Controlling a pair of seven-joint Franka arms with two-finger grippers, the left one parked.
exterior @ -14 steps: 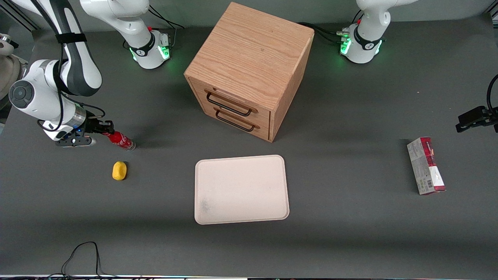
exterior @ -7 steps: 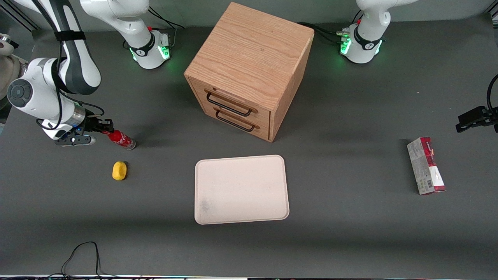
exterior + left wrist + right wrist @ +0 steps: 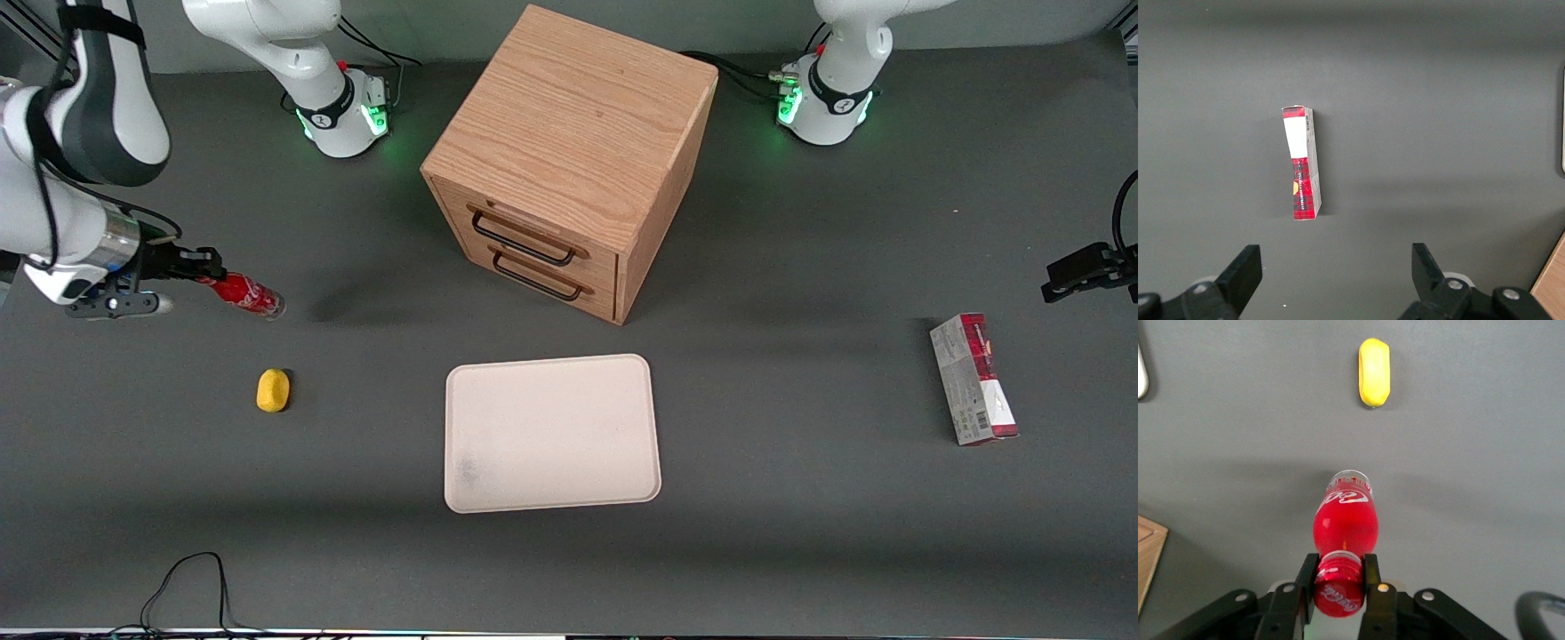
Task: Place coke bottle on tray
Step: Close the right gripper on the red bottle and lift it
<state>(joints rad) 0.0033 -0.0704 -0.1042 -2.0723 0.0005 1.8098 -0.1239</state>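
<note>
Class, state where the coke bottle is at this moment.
The coke bottle is held by its cap in the gripper, jaws shut on it, at the working arm's end of the table, farther from the front camera than the yellow lump.

red coke bottle (image 3: 242, 294) tilted, cap in gripper (image 3: 206, 267); cream tray (image 3: 551, 433) flat, well apart
</note>
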